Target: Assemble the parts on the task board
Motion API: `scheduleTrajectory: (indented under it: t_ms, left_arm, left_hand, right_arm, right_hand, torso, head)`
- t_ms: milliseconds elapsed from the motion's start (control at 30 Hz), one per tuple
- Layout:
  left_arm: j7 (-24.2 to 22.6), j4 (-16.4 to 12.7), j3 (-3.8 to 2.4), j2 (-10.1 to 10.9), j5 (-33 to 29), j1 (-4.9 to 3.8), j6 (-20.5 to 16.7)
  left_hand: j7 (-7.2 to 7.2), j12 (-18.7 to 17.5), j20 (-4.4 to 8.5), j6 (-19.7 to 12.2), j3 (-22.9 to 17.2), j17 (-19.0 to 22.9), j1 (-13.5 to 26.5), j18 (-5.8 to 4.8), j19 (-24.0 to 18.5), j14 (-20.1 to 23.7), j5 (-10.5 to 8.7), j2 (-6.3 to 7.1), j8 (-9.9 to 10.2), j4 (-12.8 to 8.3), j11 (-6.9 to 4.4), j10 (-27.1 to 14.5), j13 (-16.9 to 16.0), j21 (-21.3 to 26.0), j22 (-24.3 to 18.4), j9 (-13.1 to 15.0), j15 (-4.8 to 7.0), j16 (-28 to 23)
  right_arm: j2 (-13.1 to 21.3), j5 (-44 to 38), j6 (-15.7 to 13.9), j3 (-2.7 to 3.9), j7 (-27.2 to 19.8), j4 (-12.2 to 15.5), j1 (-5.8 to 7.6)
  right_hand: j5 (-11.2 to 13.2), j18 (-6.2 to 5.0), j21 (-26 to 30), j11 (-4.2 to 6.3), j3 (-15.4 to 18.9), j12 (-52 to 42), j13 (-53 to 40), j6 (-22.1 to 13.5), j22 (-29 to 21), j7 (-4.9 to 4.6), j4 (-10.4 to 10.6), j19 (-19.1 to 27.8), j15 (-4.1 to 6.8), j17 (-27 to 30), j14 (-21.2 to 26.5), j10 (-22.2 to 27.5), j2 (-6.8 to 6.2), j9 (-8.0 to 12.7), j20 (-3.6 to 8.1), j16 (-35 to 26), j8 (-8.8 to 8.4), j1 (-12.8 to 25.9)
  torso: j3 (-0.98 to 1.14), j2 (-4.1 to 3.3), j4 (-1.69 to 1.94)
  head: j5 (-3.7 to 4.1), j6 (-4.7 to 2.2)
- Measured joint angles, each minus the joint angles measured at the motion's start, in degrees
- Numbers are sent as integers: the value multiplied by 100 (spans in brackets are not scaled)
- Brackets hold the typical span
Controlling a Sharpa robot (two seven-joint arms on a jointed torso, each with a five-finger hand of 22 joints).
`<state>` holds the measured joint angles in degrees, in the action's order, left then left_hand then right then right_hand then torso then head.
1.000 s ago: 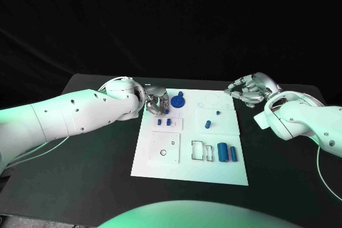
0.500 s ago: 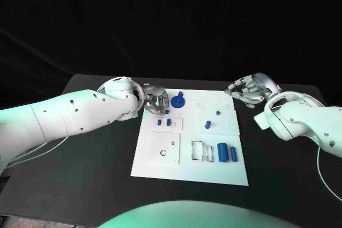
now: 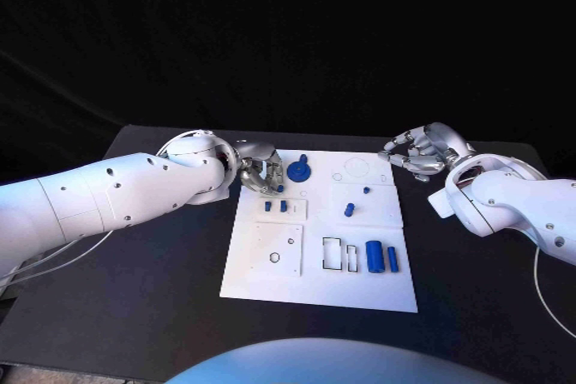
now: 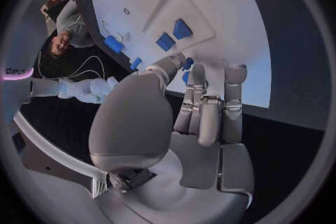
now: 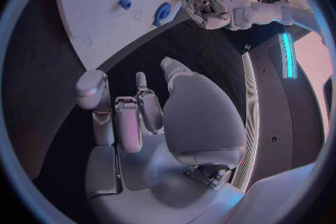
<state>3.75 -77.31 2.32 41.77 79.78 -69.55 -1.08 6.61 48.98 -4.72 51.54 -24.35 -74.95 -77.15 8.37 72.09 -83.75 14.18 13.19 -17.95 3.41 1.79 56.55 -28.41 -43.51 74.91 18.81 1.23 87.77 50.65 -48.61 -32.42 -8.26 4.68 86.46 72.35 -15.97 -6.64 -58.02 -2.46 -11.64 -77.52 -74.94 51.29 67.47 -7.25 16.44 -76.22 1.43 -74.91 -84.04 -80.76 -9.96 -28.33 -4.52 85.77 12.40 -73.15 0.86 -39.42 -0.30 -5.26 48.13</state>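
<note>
Left hand [image 3: 257, 172]: at the task board's [image 3: 288, 276] 10 o'clock corner, fingers curled down over the board edge beside a small blue part [image 3: 280, 187]; whether they pinch anything cannot be told. Task board: white, table [image 3: 144, 259] centre, bearing a round blue part [image 3: 299, 171] at 11 o'clock, a blue peg [image 3: 350, 208] near centre and two blue cylinders [image 3: 382, 256] at 4 o'clock. Right hand [image 3: 419, 153]: off the board's 1 o'clock corner, fingers curled in, holding nothing.

Head view: high, looking down on desk [image 3: 144, 317] and task board [image 3: 322, 292]. Wrist views: close behind each hand's fingers; both share the board.
</note>
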Motion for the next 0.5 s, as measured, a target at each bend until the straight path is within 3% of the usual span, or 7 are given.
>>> scheduleTrajectory:
  t_ms: [200,300,333,367,500]
  left_arm:
    - [-248,-28,0,39,-128,17,-164]
    - [-323,-40,-1,51,-172,21,-230]
    - [-340,-44,-1,54,-183,23,-246]
    - [-354,-48,-1,56,-192,24,-258]
    - [-389,-53,-1,59,-217,30,-288]
  left_hand:
    - [1,807,10,154,-18,0,-53,0,133,-20,26,7,46,18,-4,-14,-422,-304,0,0,20,82]
    - [3,1468,-6,286,-32,0,-81,0,190,-20,52,-21,55,32,9,253,-1113,-465,0,0,20,138]
    - [3,1668,-14,324,-32,1,-114,-48,215,-20,84,-40,79,32,17,361,-1344,-522,0,0,20,158]
    - [3,1801,-11,336,-34,0,-151,-90,236,-20,104,-41,97,29,19,424,-1503,-557,0,0,20,158]
    - [3,2174,-13,335,-84,1,-183,-89,239,-20,104,-74,157,-21,26,659,-1979,-661,0,-11,20,180]
  right_arm:
    - [3,0,0,0,0,-1,0]
    - [6,0,0,0,0,-1,0]
    - [7,0,0,0,0,-1,0]
    - [8,0,0,0,0,-1,0]
    - [10,0,0,0,0,0,0]
  right_hand:
    - [0,0,0,0,0,0,0,0,8,0,0,0,0,0,0,0,0,0,0,0,0,0]
    - [0,0,0,0,0,0,0,0,8,0,0,0,0,0,0,0,0,1,0,0,0,0]
    - [0,0,0,0,-1,0,0,0,11,0,1,0,0,0,0,0,0,1,0,0,0,0]
    - [0,0,0,0,-9,0,0,0,17,0,9,0,0,0,0,0,0,1,0,0,0,0]
    - [0,0,0,0,-16,0,0,0,18,0,16,0,0,0,0,0,0,1,0,0,0,0]
  torso:
    - [-3,1,3]
    - [-2,2,4]
    - [-2,2,4]
    - [-2,2,4]
    - [-3,2,4]
  head:
    - [1,-15]
    - [1,-18]
    - [-1,-18]
    - [-2,-18]
    - [-7,-23]
